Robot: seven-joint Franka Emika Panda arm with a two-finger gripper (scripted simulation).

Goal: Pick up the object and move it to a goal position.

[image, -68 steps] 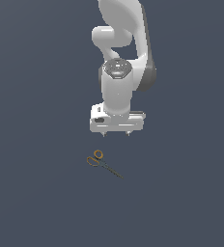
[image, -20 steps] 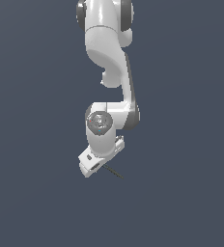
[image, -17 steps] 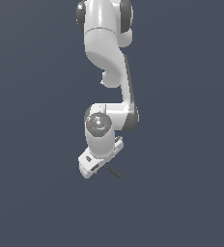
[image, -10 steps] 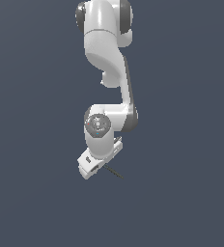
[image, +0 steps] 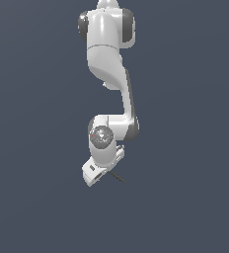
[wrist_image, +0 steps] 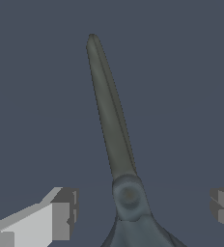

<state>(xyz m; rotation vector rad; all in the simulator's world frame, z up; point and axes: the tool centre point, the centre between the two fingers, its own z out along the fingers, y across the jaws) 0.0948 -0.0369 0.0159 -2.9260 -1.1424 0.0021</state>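
Matt, dull olive-grey scissors (wrist_image: 115, 140), perhaps metal; glossy white plastic-like claw (wrist_image: 143, 212).

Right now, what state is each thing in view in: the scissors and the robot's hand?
scissors: blades closed together, lying between the two fingers, pivot level with the fingertips; handles out of view.
hand: open, fingers apart on either side of the scissors, not touching them; lowered and tilted over the scissors in the exterior view.
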